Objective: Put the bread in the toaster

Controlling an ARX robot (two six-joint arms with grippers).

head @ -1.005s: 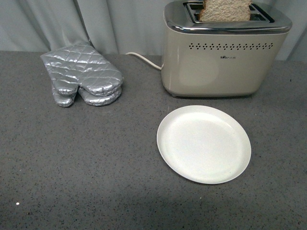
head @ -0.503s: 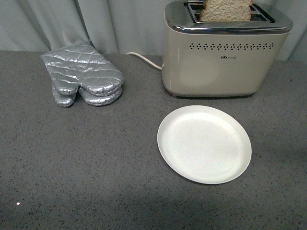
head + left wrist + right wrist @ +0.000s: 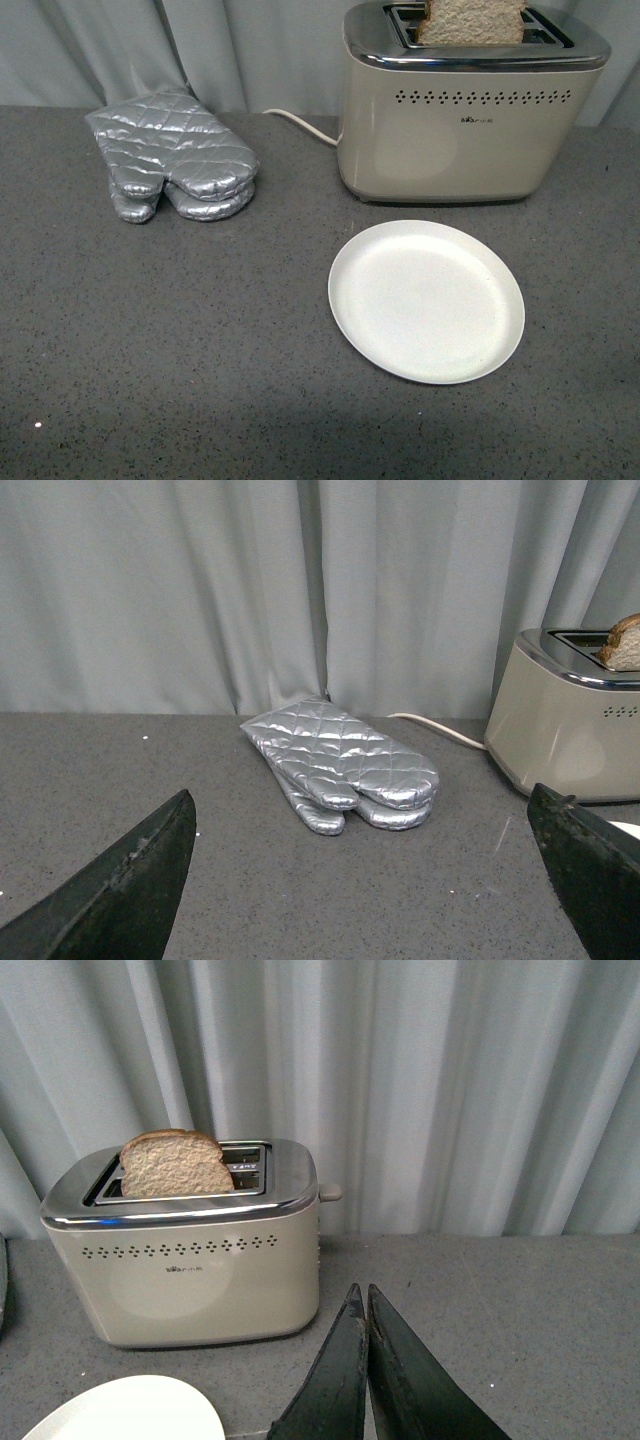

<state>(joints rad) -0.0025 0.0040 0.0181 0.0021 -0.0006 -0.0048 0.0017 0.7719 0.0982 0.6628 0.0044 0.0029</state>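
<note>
The cream toaster [image 3: 455, 125] with a chrome top stands at the back right of the counter. A slice of brown bread [image 3: 470, 22] stands upright in its front slot, its top half sticking out. The right wrist view shows the same bread [image 3: 176, 1164] in the toaster [image 3: 185, 1260]. My right gripper [image 3: 362, 1295] is shut and empty, off to the toaster's side over the counter. My left gripper [image 3: 365, 825] is open wide with nothing between its fingers, well back from the toaster [image 3: 570, 720]. Neither arm appears in the front view.
A round white plate [image 3: 427, 300] lies bare in front of the toaster. Silver quilted oven mitts [image 3: 172, 155] rest at the back left. A white cord [image 3: 300, 125] runs behind the toaster. Grey curtains close off the back of the counter.
</note>
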